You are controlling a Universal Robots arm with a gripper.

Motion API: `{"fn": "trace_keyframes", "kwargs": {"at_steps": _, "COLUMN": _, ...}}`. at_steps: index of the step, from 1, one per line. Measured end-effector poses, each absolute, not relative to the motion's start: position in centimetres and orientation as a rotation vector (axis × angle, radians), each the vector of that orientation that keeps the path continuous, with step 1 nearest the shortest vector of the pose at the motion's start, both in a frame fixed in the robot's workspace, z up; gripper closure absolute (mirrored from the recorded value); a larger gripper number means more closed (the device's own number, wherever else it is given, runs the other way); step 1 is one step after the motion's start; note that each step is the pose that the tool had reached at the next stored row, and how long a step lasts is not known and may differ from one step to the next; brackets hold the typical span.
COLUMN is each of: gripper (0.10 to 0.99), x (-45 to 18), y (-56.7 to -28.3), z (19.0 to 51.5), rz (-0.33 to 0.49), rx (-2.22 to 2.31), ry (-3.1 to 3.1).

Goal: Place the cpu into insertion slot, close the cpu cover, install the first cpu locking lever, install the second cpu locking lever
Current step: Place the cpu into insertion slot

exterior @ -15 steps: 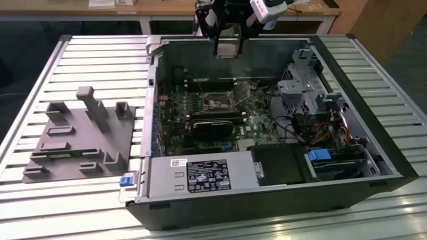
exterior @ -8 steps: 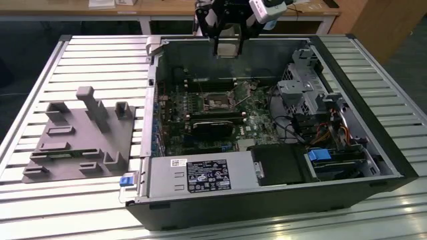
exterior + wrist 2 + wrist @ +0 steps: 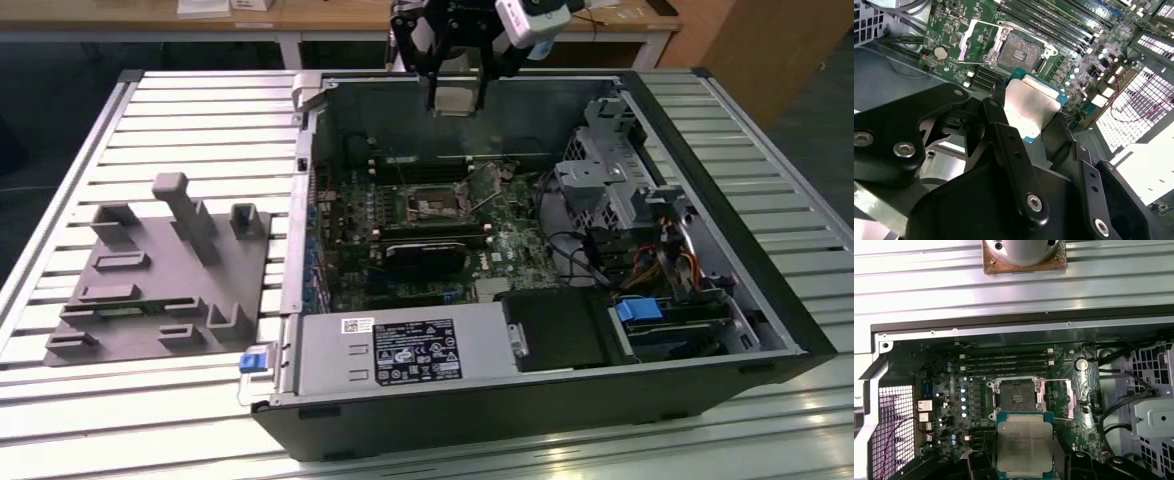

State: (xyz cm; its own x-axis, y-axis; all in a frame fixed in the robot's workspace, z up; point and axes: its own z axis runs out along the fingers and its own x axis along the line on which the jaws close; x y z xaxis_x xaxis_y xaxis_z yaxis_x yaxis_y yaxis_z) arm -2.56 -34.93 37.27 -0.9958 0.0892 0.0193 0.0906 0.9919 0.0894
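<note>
Second wrist view: cpu cover (image 3: 968, 36) stands open beside the bare insertion slot (image 3: 1024, 50); gripper (image 3: 1030, 122) clamps the cpu (image 3: 1029, 102). Exterior view: gripper at twelve o'clock of the slot, apart. Risk: a tilted or rotated descent damages the slot

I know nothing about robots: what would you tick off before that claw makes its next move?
1. cpu held in the claw: ok.
2. insertion slot bare, nothing lying in it: ok.
3. cpu cover swung open, off the slot: ok.
4. cpu down at the slot: not ok, it hangs above the board.
5. cpu's corners matched to the slot: cannot tell.
</note>
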Motion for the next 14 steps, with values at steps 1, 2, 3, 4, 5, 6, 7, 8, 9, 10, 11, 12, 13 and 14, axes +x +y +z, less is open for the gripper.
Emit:
{"fn": "trace_keyframes", "kwargs": {"at_steps": 1, "gripper": 0.549, "x": -2.56, "y": -34.93, "z": 37.27, "rz": -0.141, "rx": -0.149, "ry": -3.120}}
{"fn": "trace_keyframes", "kwargs": {"at_steps": 2, "gripper": 0.549, "x": -2.56, "y": -34.93, "z": 37.26, "rz": -0.141, "rx": -0.158, "ry": -3.120}}
{"fn": "trace_keyframes", "kwargs": {"at_steps": 3, "gripper": 0.549, "x": -2.56, "y": -34.93, "z": 37.27, "rz": -0.141, "rx": -0.167, "ry": -3.119}}
{"fn": "trace_keyframes", "kwargs": {"at_steps": 4, "gripper": 0.549, "x": -2.56, "y": -34.93, "z": 37.26, "rz": -0.141, "rx": -0.175, "ry": -3.119}}
{"fn": "trace_keyframes", "kwargs": {"at_steps": 5, "gripper": 0.549, "x": -2.56, "y": -34.93, "z": 37.26, "rz": -0.141, "rx": -0.185, "ry": -3.119}}
{"fn": "trace_keyframes", "kwargs": {"at_steps": 6, "gripper": 0.549, "x": -2.56, "y": -34.93, "z": 37.26, "rz": -0.141, "rx": -0.193, "ry": -3.119}}
{"fn": "trace_keyframes", "kwargs": {"at_steps": 7, "gripper": 0.549, "x": -2.56, "y": -34.93, "z": 37.26, "rz": -0.142, "rx": -0.202, "ry": -3.118}}
{"fn": "trace_keyframes", "kwargs": {"at_steps": 8, "gripper": 0.549, "x": -2.56, "y": -34.93, "z": 37.26, "rz": -0.142, "rx": -0.211, "ry": -3.118}}
{"fn": "trace_keyframes", "kwargs": {"at_steps": 9, "gripper": 0.549, "x": -2.56, "y": -34.93, "z": 37.25, "rz": -0.142, "rx": -0.220, "ry": -3.118}}
{"fn": "trace_keyframes", "kwargs": {"at_steps": 10, "gripper": 0.549, "x": -2.56, "y": -34.93, "z": 37.25, "rz": -0.142, "rx": -0.229, "ry": -3.117}}
{"fn": "trace_keyframes", "kwargs": {"at_steps": 11, "gripper": 0.549, "x": -2.56, "y": -34.93, "z": 37.25, "rz": -0.142, "rx": -0.238, "ry": -3.117}}
{"fn": "trace_keyframes", "kwargs": {"at_steps": 12, "gripper": 0.549, "x": -2.56, "y": -34.93, "z": 37.25, "rz": -0.142, "rx": -0.246, "ry": -3.116}}
{"fn": "trace_keyframes", "kwargs": {"at_steps": 13, "gripper": 0.549, "x": -2.56, "y": -34.93, "z": 37.25, "rz": -0.142, "rx": -0.255, "ry": -3.116}}
{"fn": "trace_keyframes", "kwargs": {"at_steps": 14, "gripper": 0.549, "x": -2.56, "y": -34.93, "z": 37.24, "rz": -0.142, "rx": -0.263, "ry": -3.116}}
